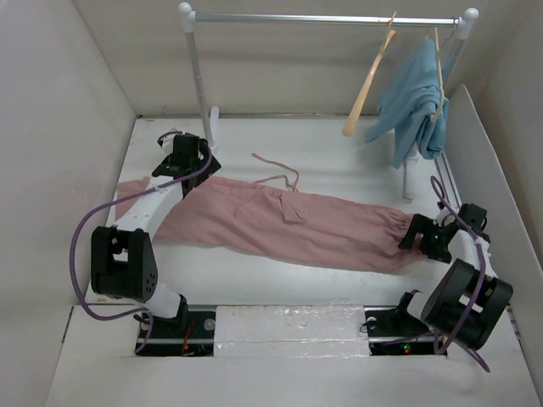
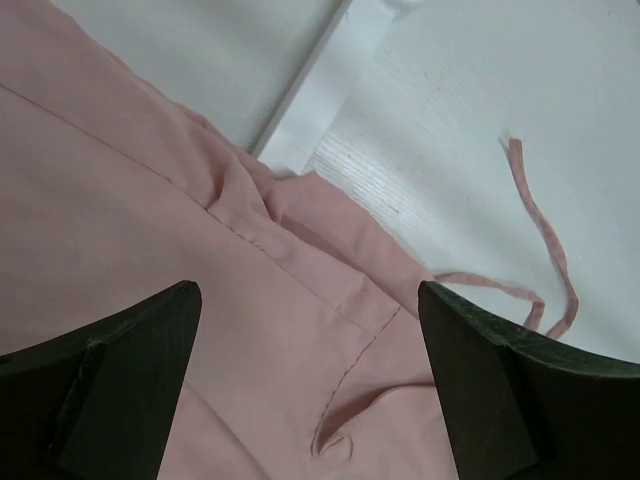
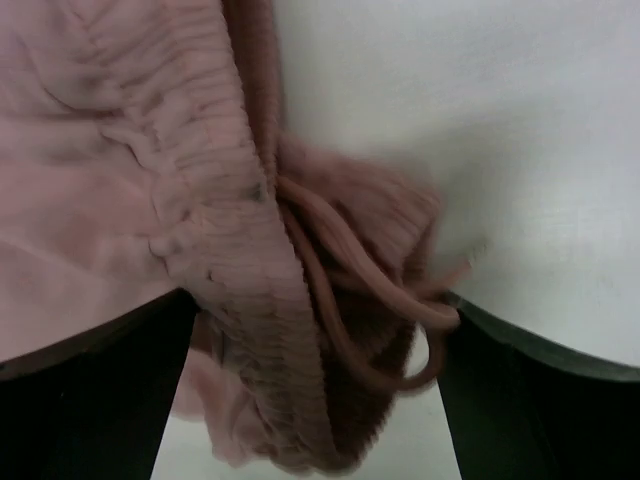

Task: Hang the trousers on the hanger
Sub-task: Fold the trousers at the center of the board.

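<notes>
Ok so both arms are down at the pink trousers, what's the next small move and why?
Probably shut the right gripper: its jaws stand open on either side of the gathered end of the trousers, which lie flat on the table. The left gripper is open over the other end, and the hanger hangs on the rail, so the cloth needs gripping first.

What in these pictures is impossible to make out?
- Top view: the left gripper covers part of the trousers' left end.
- Top view: the tan hanger hangs edge-on, its hook too small to see.
- Top view: the blue garment covers most of the second hanger.
- Right wrist view: gathered cloth is blurred, so contact with the right gripper is unclear.
</notes>
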